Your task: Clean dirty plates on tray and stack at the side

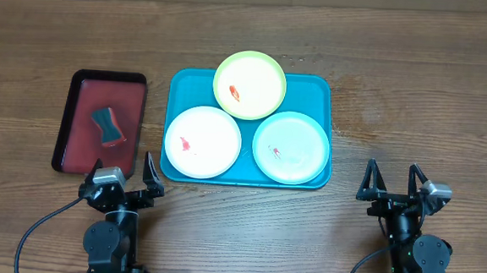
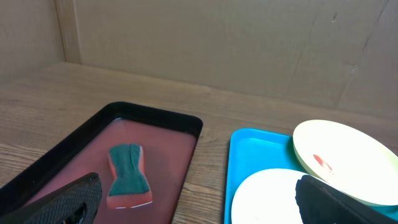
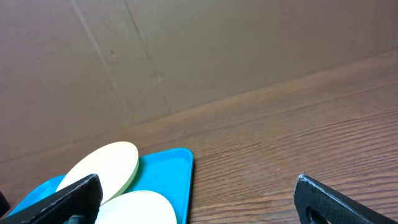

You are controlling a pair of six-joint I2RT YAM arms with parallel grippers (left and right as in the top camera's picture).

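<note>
The teal-blue tray [image 1: 314, 88] lies mid-table and holds three plates. The yellow-green plate [image 1: 249, 85] sits at the far edge, resting partly on the tray's rim, with a red smear. The white plate [image 1: 202, 142] is front left with a red smear. The pale mint plate [image 1: 290, 147] is front right with small red marks. My left gripper [image 1: 126, 178] is open and empty near the front edge, left of the tray. My right gripper [image 1: 393, 183] is open and empty, right of the tray. The left wrist view shows the tray [image 2: 252, 152], white plate [image 2: 264, 196] and yellow-green plate [image 2: 345, 158].
A dark red tray [image 1: 81, 88] stands left of the teal tray and holds a red sponge with a green top [image 1: 108, 126], also in the left wrist view [image 2: 129, 174]. A cardboard wall rises behind the table [image 3: 199, 56].
</note>
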